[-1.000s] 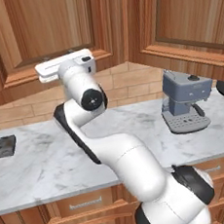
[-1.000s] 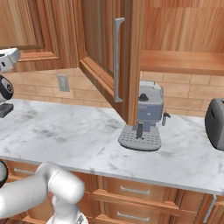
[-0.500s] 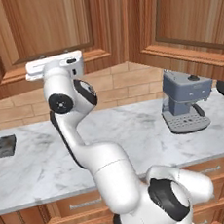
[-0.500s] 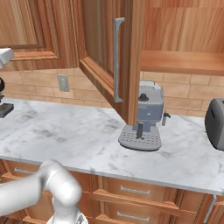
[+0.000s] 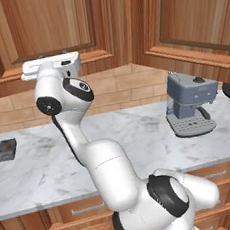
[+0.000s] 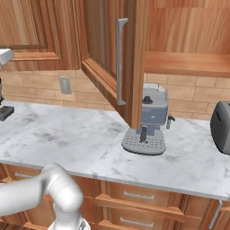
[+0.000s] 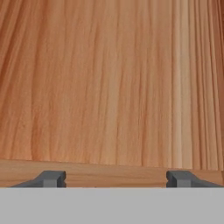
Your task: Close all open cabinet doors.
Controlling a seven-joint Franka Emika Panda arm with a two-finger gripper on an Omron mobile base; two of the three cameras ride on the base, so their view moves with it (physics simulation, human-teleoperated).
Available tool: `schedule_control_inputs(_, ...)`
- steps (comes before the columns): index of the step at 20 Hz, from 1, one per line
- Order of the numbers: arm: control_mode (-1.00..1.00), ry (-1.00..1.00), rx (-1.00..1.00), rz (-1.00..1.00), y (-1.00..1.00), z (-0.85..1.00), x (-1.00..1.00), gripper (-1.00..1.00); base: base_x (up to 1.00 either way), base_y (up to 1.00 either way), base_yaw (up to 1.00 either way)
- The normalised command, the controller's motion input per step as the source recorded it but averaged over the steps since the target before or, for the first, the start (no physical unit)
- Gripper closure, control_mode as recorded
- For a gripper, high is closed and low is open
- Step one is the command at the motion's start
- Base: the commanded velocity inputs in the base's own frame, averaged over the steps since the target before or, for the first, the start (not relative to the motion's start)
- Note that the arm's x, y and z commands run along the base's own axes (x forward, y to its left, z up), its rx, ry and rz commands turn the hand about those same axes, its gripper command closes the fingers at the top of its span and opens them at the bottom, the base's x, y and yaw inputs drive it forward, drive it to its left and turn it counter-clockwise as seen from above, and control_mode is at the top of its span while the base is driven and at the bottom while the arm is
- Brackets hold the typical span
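gripper [image 7: 116, 178] released, fingers spread wide, right up against a cabinet door [image 7: 109, 83], another cabinet door [image 6: 114, 67] hanging open above the coffee machine [image 6: 148, 123], toaster [image 6: 221, 127] off right

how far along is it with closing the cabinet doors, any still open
Not done: the upper door on the left is still partly open. In hand: the gripper, fingers spread apart and holding nothing, is raised at the bottom edge of that door, facing wood grain at close range. Also left: the door with the long silver handle stands swung out over the counter above the coffee machine, its shelf exposed. It needs shutting.
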Motion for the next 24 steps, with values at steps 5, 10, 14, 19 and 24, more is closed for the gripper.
schedule_control_inputs(5, -1.00, 0.02, 0.00, 0.00, -0.04, 0.00, 0.16, -1.00, 0.00, 0.00, 0.00)
schedule_control_inputs(10, -1.00, 0.01, 0.00, 0.00, -0.03, 0.00, 0.32, -1.00, 0.00, 0.00, 0.00)
schedule_control_inputs(14, -1.00, 0.01, 0.00, 0.00, -0.02, 0.00, 0.29, -1.00, 0.00, 0.00, 0.00)
schedule_control_inputs(19, -1.00, 0.00, 0.00, 0.00, -0.02, 0.00, 0.30, -1.00, 0.00, 0.00, 0.00)
schedule_control_inputs(24, -1.00, 0.00, 0.00, 0.00, 0.00, 0.00, 0.32, -1.00, 0.00, 0.00, 0.00)
